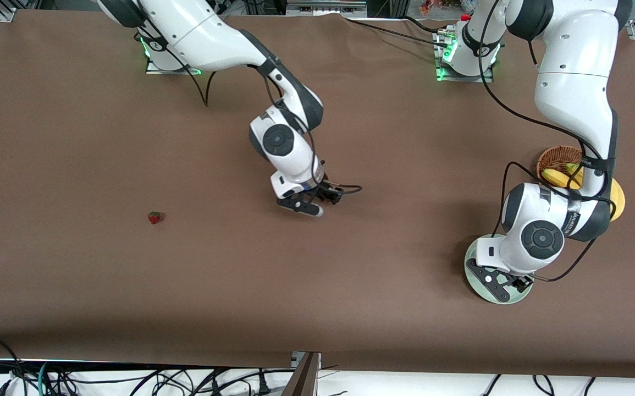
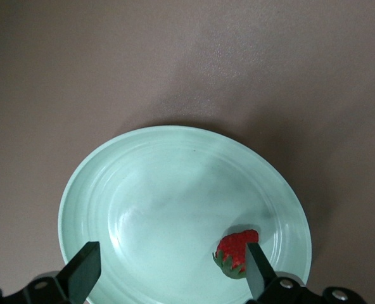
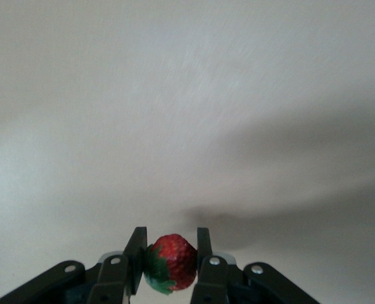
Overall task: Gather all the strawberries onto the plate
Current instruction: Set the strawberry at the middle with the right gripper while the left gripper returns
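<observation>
While the left hand (image 2: 168,278), fingers spread, hangs over the plate (image 1: 474,264) where one strawberry (image 2: 237,252) lies, the right hand (image 3: 168,266) pinches a second strawberry (image 3: 171,259) over the counter (image 1: 75,137) for carrying, a third strawberry (image 1: 154,218) waiting toward the right arm's end.

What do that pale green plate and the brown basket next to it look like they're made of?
The plate looks like glazed ceramic, perhaps hard plastic: smooth, slightly glossy, with faint concentric rings and soft reflections. One strawberry lies in it, between the open left gripper's fingers. The basket looks like woven wicker: brown, with a ribbed, strand-like rim, holding bananas.
</observation>
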`<state>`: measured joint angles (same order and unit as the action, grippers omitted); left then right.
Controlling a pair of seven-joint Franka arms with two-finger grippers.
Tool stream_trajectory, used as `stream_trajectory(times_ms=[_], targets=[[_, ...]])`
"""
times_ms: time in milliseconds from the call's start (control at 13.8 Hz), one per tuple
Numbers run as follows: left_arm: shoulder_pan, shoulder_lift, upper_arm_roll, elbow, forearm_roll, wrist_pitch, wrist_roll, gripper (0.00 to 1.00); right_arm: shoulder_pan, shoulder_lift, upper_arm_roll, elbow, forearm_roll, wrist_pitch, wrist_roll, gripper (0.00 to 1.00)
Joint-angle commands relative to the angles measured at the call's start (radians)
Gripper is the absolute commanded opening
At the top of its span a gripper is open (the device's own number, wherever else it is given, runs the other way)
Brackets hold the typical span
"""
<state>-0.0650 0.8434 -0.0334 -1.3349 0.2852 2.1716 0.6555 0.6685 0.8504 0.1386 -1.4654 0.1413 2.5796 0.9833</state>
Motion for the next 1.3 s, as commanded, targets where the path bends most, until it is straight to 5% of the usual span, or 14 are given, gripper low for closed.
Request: stream_trajectory(times_ms=[0,72,145,217,434,650,1084,1228], targets=[[0.008,-0.039,-0.019,0.005,0.002,-0.083,0.003,1.00,0.010,0.038,-0.001,0.039,0.004,0.030,0.009,0.35],[0.002,-0.049,-0.022,0.002,-0.036,-0.117,-0.017,1.00,0.010,0.038,-0.001,0.039,0.003,0.030,0.009,0.45],[-0.004,-0.064,-0.022,-0.006,-0.069,-0.146,-0.064,1.00,0.010,0.038,-0.001,0.039,0.001,0.030,0.005,0.88],[-0.015,-0.070,-0.023,-0.007,-0.078,-0.173,-0.120,1.00,0.011,0.033,-0.002,0.042,-0.008,0.030,-0.005,1.00],[-0.027,-0.090,-0.118,-0.006,-0.096,-0.242,-0.357,1.00,-0.004,0.013,-0.013,0.097,-0.016,-0.030,-0.018,1.00],[-0.032,-0.090,-0.242,-0.009,-0.129,-0.253,-0.737,1.00,-0.093,-0.034,-0.017,0.157,-0.034,-0.258,-0.199,1.00],[-0.171,-0.060,-0.258,-0.010,-0.152,-0.175,-1.150,1.00,-0.335,-0.145,-0.034,0.154,-0.040,-0.626,-0.590,1.00],[-0.243,-0.044,-0.258,-0.010,-0.153,-0.130,-1.337,1.00,-0.368,-0.152,-0.088,0.151,-0.042,-0.725,-0.664,1.00]])
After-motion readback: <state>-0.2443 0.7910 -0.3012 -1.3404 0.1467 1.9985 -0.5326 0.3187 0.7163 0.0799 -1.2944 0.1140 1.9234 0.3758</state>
